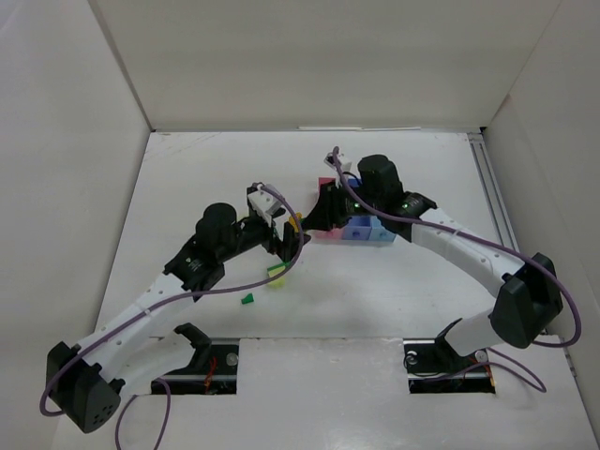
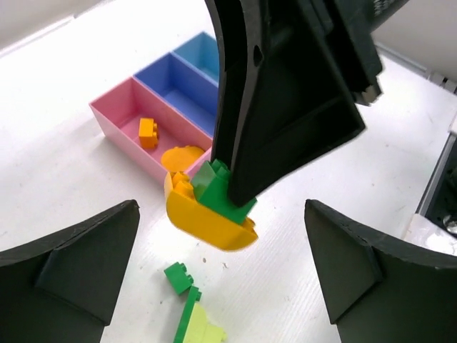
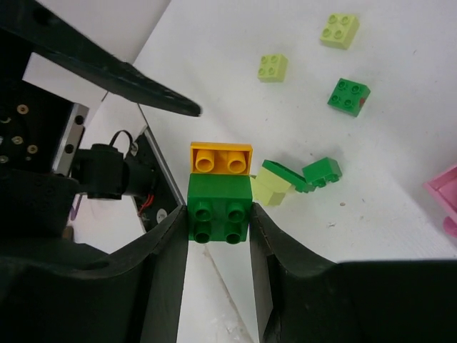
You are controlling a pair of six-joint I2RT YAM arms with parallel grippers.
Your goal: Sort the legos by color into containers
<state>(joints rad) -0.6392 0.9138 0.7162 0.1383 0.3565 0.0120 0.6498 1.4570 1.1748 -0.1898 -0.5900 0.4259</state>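
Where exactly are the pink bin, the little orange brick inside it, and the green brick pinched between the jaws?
pink bin (image 2: 118,134): left wrist view, on its near outer wall.
orange brick (image 2: 148,133): left wrist view, middle of the brick.
green brick (image 3: 218,209): right wrist view, on its studded face.

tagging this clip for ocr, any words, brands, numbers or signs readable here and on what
None: no text can be read in any view.
The green brick and the orange brick joined to it show plain studs; any lettering on them is too small to tell.
The pink bin and the table bear no label.
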